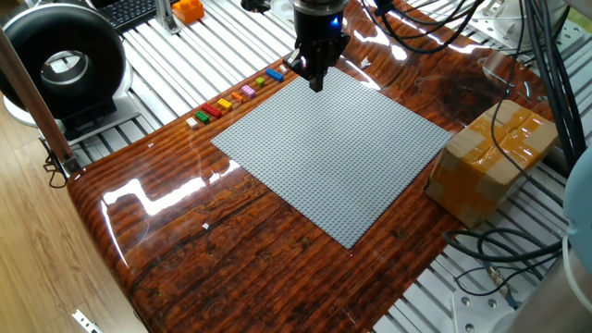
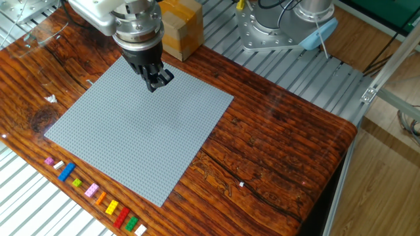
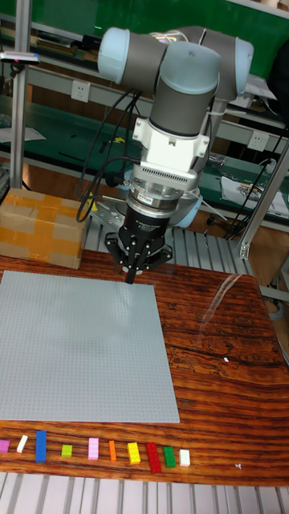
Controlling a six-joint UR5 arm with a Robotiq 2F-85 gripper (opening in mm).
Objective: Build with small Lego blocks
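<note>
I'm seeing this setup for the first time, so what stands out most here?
The large grey baseplate fills the middle of the wooden table, with the gripper above its far corner, fingers together and holding nothing visible. A row of small Lego blocks lines the table's edge, and a taped cardboard box sits beside the plate.

Colours and patterns noted

Small Lego blocks [image 3: 96, 450] showing pink, white, blue, green, orange, yellow, red; grey studded baseplate [image 3: 76, 345] lying below the black gripper [image 3: 130, 277]; table [image 2: 275, 144] showing reddish-brown woodgrain.
</note>
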